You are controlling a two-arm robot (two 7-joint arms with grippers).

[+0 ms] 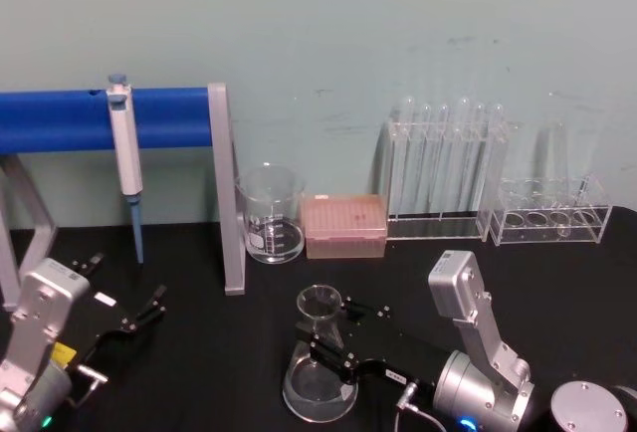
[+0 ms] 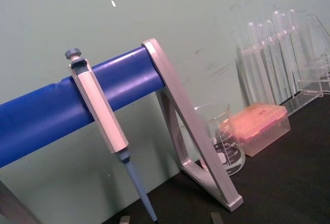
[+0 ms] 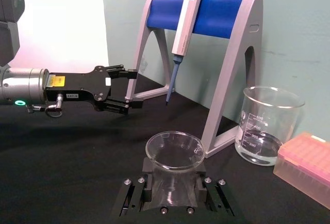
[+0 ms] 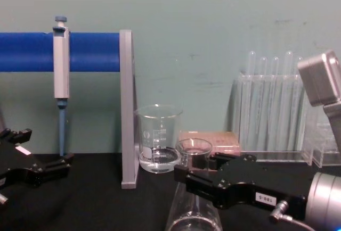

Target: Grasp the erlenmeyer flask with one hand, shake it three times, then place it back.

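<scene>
Right hand (image 1: 328, 340) clenched on erlenmeyer flask (image 1: 319, 377) neck, little clear liquid inside, beaker (image 1: 270, 212) behind

Pale green wall (image 1: 398, 24) with scuff marks, black tabletop (image 1: 219, 352) below, small bright light spot high up.

On the black desk (image 1: 199, 372), the erlenmeyer flask (image 1: 319, 367) is clasped at its neck by the jaws of the right gripper (image 1: 328, 337). The left gripper (image 1: 139, 318) is held apart at the left, jaws spread. A beaker (image 1: 271, 213) is seen behind.
</scene>
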